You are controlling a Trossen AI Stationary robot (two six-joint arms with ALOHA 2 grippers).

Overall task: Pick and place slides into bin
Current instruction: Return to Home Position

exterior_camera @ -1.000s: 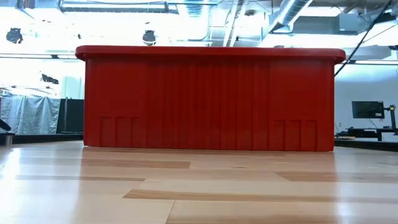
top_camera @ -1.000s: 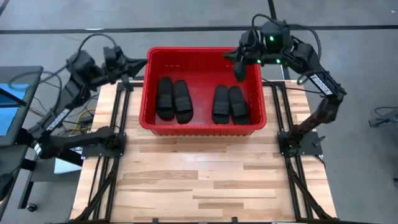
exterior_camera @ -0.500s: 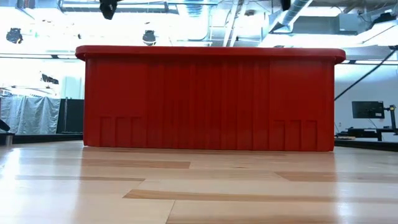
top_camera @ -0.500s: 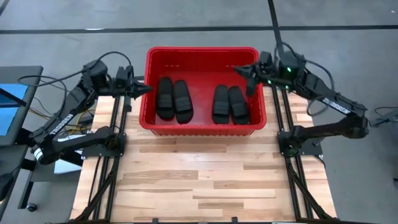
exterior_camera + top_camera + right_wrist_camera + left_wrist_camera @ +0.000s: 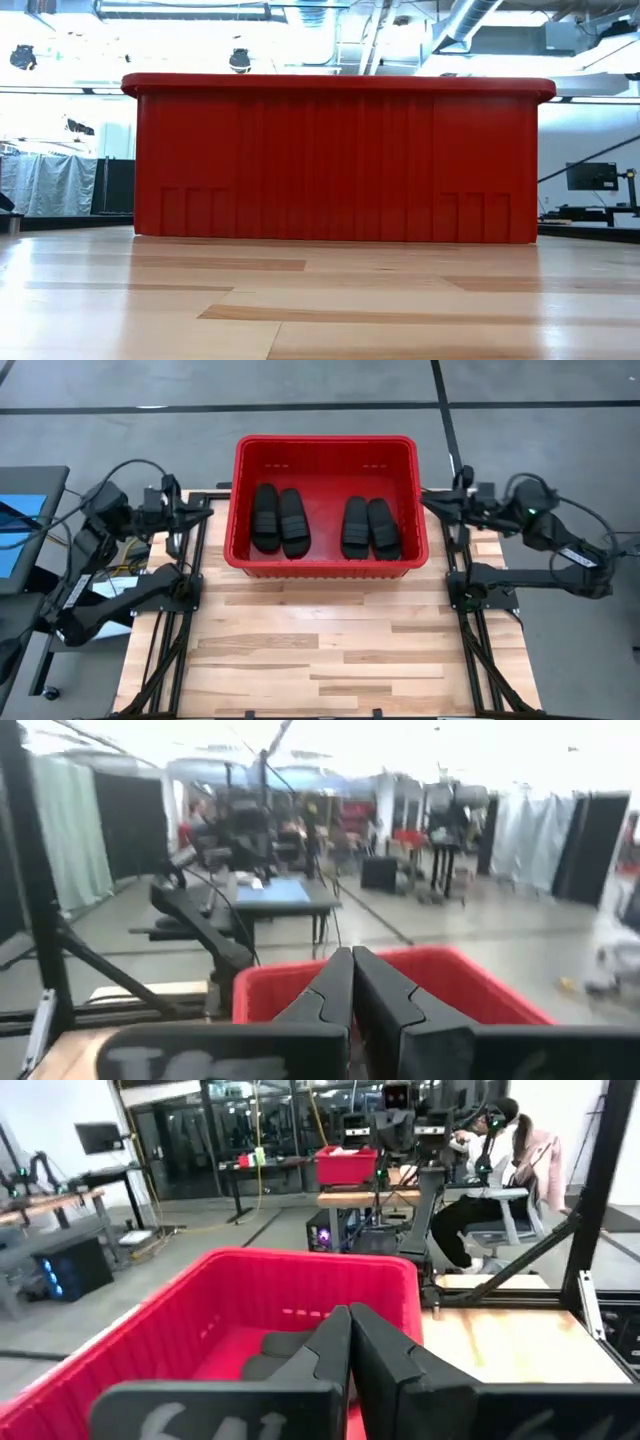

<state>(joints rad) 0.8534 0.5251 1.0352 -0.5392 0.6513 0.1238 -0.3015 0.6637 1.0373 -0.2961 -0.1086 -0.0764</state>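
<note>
The pale wood-plank worktop [image 5: 330,650] is standing on a grey floor [image 5: 330,385] crossed by dark lines, with black frame rails running along both of its sides. The bin [image 5: 325,442] is sitting at the far middle of the worktop. All four slides [image 5: 279,520] are lying on its bottom in two side-by-side pairs, one pair toward the left wall and the other toward the right, with a bare red gap between them.

The left gripper [image 5: 207,511] is hanging just outside the bin's left wall, and the right gripper [image 5: 428,500] is hanging just outside its right wall. Both are pointing inward, clear of the rim.

The high view is the only one showing every slide. From table height the bin's long ribbed wall is blocking them completely, and neither arm is showing there. That view is instead giving the room: bright ceiling lights, silver ducts, a grey curtain [image 5: 50,185] on the left and a dark monitor [image 5: 590,176] on the right.

The wrist views are settling what the overhead view is leaving unclear. On each arm the two dark fingers [image 5: 330,1355] are pressing together with nothing between them. The left wrist view is also catching a dark slide inside the bin, a person [image 5: 495,1165] sitting at a far desk, and a red crate [image 5: 345,1162] on a bench.
</note>
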